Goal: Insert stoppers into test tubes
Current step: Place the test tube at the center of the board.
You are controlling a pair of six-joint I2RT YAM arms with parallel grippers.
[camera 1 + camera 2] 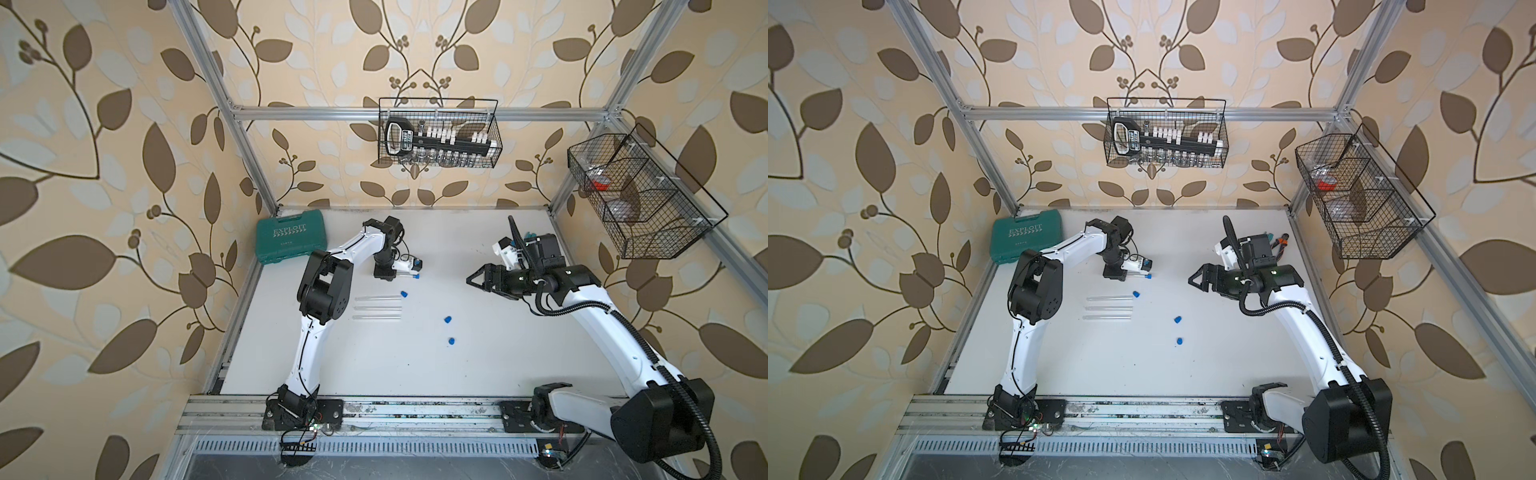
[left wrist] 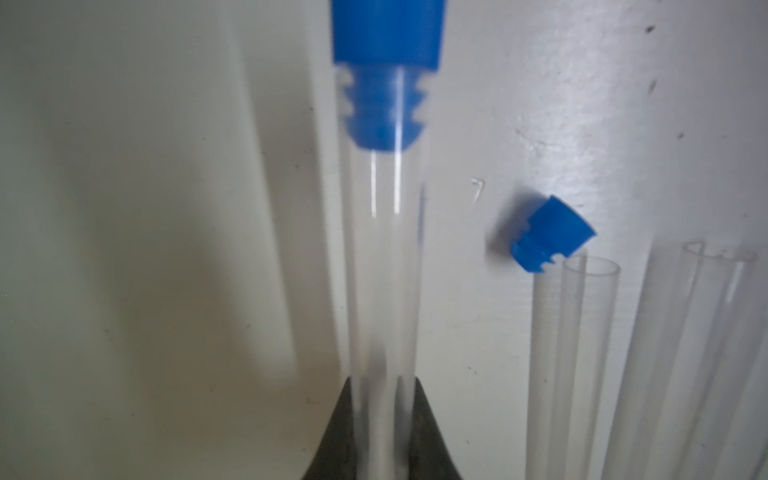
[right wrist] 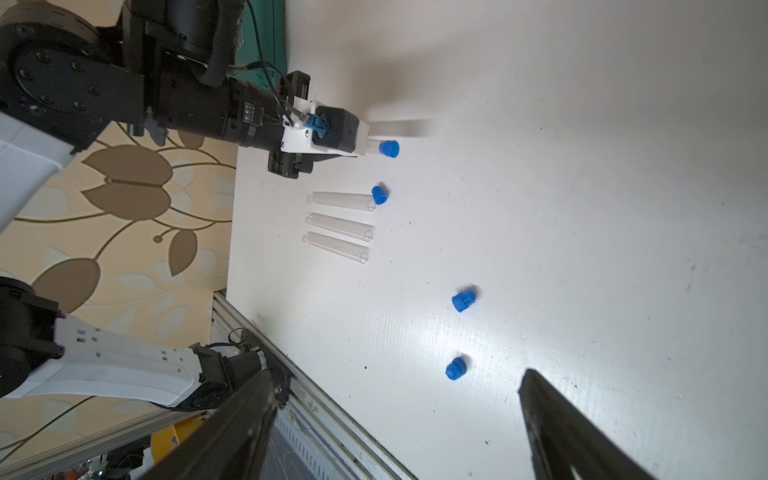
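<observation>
My left gripper (image 2: 382, 386) is shut on a clear test tube (image 2: 382, 270) that has a blue stopper (image 2: 384, 75) pushed into its mouth. In a top view this gripper (image 1: 398, 273) hovers low over the table's far middle. Three more test tubes (image 1: 376, 308) lie side by side on the table, mouths open. One loose stopper (image 1: 403, 294) rests at the mouth of the farthest tube. Two others (image 1: 447, 319) (image 1: 451, 340) lie apart nearer the middle. My right gripper (image 1: 473, 279) hangs open and empty to the right, its fingers (image 3: 552, 415) spread wide above the table.
A green tool case (image 1: 289, 241) sits at the table's far left corner. A wire basket (image 1: 438, 133) with white-capped vials hangs on the back wall, and another wire basket (image 1: 640, 195) hangs on the right. An aluminium rail (image 1: 374, 411) runs along the front edge.
</observation>
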